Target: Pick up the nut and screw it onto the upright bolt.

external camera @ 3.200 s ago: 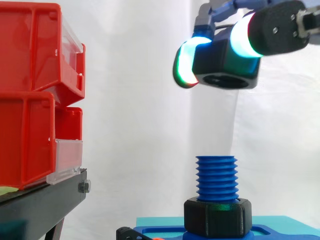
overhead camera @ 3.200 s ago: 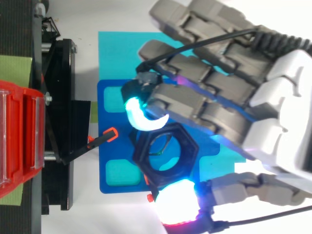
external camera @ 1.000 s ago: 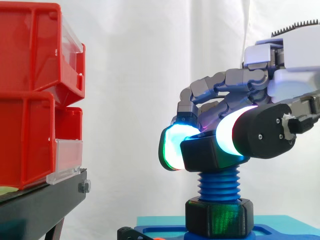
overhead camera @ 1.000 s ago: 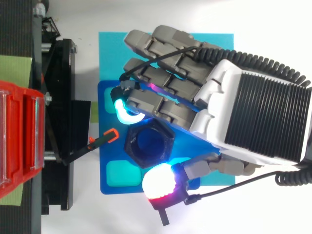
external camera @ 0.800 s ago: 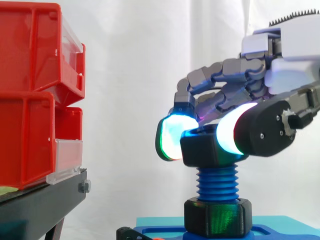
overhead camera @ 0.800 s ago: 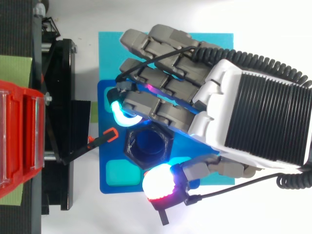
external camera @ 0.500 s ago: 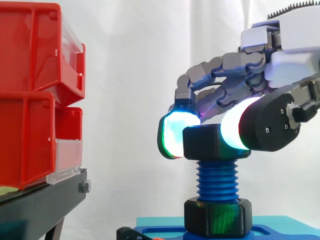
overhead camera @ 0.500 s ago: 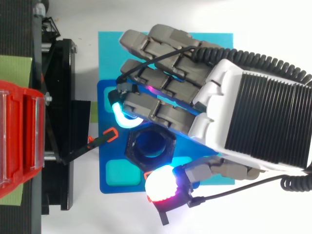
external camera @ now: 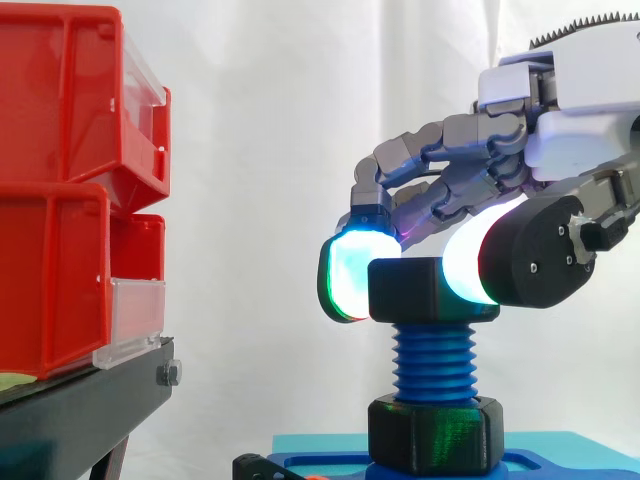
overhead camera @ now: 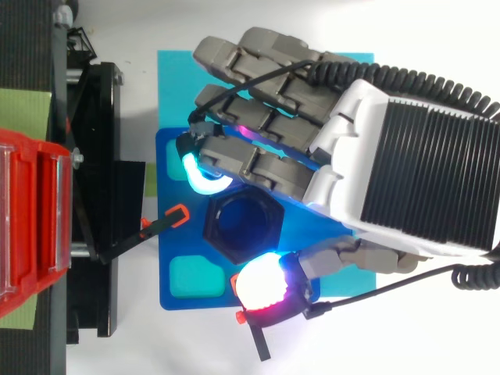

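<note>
The hand [overhead camera: 406, 148] pinches the black nut [external camera: 425, 292] between curled fingers and thumb, level atop the blue bolt [external camera: 434, 362] (long axis vertical, threaded end pointing up).

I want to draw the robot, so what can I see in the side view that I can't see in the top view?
Side view: the bolt stands upright with its blue spiral threads. The nut sits level on top of it, and a lower nut sits at its foot.
Top view: the nut has a six-sided shape with the blue bolt end showing through its hole, and there are square cyan pockets in the blue base.
Both: the robot hand pinches the nut between glowing pads, and the red bins stand nearby.
</note>
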Available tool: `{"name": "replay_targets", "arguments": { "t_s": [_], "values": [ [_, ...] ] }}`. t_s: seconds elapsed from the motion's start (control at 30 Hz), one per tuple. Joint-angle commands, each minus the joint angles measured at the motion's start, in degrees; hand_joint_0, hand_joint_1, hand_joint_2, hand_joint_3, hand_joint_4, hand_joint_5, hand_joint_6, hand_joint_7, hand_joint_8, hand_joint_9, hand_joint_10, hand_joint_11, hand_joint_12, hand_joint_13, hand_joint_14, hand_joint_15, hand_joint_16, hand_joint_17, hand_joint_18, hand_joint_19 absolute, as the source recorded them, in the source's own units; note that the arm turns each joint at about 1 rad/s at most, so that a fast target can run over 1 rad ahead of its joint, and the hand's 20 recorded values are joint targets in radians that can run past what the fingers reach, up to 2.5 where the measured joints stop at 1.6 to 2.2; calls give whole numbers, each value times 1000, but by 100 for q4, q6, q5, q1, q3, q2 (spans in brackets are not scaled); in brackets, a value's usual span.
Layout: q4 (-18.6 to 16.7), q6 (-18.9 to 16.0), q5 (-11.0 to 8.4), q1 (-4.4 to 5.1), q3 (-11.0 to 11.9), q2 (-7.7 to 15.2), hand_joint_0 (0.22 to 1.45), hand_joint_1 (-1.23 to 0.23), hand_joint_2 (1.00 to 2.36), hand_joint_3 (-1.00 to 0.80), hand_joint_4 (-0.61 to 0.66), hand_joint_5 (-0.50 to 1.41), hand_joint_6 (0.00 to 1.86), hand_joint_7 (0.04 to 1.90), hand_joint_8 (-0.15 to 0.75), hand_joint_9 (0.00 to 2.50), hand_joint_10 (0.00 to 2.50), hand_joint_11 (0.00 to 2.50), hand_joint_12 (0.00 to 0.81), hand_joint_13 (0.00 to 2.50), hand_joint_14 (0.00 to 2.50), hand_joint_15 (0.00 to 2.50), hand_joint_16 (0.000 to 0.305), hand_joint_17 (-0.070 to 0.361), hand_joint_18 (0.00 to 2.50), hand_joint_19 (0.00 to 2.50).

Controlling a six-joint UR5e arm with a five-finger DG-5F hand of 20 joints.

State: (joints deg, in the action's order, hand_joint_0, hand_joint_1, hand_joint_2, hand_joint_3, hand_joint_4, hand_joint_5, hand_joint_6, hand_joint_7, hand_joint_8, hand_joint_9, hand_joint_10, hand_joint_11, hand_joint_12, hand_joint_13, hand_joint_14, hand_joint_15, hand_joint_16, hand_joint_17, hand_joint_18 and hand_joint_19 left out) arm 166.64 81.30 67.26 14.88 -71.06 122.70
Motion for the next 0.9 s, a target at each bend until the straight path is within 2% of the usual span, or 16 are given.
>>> {"name": "replay_targets", "arguments": {
  "t_s": [0.0, 0.37, 0.87],
  "values": [
    [0, 0, 15, -29, -4, 0, 534, -591, 1000, -500, 286, -142, 501, 1183, 302, 481, 0, 0, 362, 405, 0, 0, 45, 102, 312, 0],
    [0, 0, 147, -90, -4, 0, 533, -590, 1000, -500, 286, -142, 501, 1177, 305, 481, 0, 0, 363, 405, 0, 0, 46, 102, 310, 0],
    [0, 0, 156, -169, -13, 8, 533, -590, 1000, -500, 285, -142, 502, 1180, 304, 481, 0, 0, 362, 404, 0, 0, 46, 102, 309, 0]
  ]
}}
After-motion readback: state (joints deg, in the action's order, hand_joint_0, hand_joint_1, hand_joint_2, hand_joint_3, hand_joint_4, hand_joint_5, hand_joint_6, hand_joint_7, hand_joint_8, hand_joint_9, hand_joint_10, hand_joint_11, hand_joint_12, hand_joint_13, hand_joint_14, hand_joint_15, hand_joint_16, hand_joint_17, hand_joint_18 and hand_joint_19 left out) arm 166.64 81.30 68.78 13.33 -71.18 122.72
